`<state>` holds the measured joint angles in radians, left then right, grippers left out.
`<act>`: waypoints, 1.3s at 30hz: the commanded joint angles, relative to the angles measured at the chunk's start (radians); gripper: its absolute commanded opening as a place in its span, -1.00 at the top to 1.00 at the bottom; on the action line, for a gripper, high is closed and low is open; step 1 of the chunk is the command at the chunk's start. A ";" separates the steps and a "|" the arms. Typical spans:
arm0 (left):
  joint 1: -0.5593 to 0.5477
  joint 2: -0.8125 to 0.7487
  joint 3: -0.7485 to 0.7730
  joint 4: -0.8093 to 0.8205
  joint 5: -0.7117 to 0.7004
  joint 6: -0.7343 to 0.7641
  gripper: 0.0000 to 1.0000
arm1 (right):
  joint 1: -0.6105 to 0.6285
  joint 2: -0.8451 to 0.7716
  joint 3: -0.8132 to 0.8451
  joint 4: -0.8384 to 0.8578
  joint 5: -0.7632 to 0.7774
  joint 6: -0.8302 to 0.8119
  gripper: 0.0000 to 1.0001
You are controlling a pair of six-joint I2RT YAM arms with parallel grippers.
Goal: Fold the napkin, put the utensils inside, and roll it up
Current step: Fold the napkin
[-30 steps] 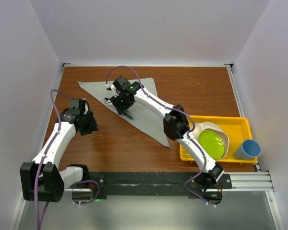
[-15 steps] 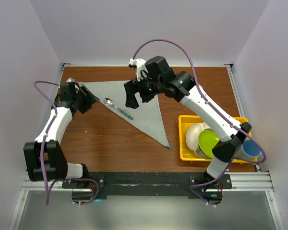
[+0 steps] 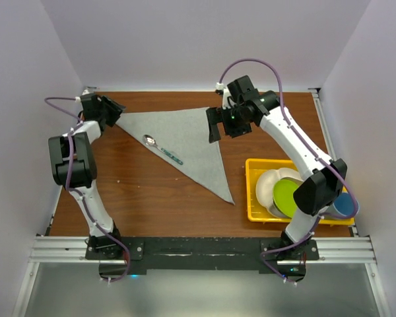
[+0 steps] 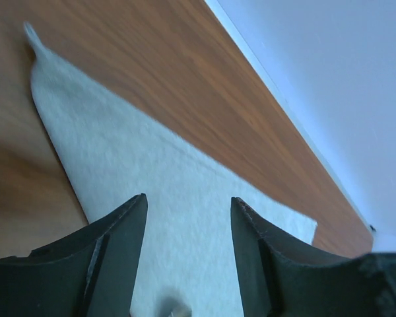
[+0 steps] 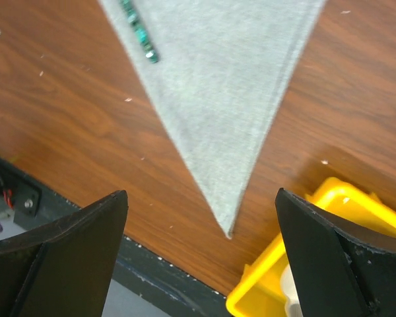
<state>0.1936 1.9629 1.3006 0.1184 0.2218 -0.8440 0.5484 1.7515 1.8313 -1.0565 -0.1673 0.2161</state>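
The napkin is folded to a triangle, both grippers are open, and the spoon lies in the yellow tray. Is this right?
Not quite. The top view shows the spoon lying on the napkin, not in the yellow tray. The rest holds.

Top view: bright, even, diffuse overhead light, no glare. The walls carry a faint violet cast. Arm shadows on the table are soft and short, and the strip at 6 o'clock is dimmer. Focus is sharp throughout.

Left wrist: left fingers at 6 o'clock dark and soft-edged, napkin weave smeared, shadow on the wood at 8 o'clock, wall at 2 o'clock pale blue.

Right wrist: wood grain crisp mid-frame, right fingers at 5 and 7 o'clock blurred, near-black.
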 commanded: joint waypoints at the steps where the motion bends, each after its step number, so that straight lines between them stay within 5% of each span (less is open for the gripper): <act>1: 0.055 0.100 0.106 0.148 0.028 0.040 -0.08 | -0.065 -0.031 0.031 0.012 0.000 0.006 -0.96; 17: 0.127 0.324 0.307 -0.008 0.036 0.209 0.08 | -0.191 0.215 0.273 -0.071 -0.046 0.020 -0.96; 30: 0.127 0.278 0.264 -0.008 0.053 0.306 -0.01 | -0.197 0.195 0.214 -0.057 -0.086 0.031 -0.96; 34: 0.129 0.261 0.238 0.012 0.051 0.296 0.35 | -0.199 0.184 0.191 -0.046 -0.086 0.034 -0.96; 39: 0.130 0.264 0.232 -0.010 0.039 0.322 0.25 | -0.199 0.180 0.177 -0.039 -0.097 0.040 -0.96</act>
<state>0.3141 2.2742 1.5497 0.1116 0.2737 -0.5751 0.3523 1.9938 2.0151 -1.1042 -0.2302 0.2390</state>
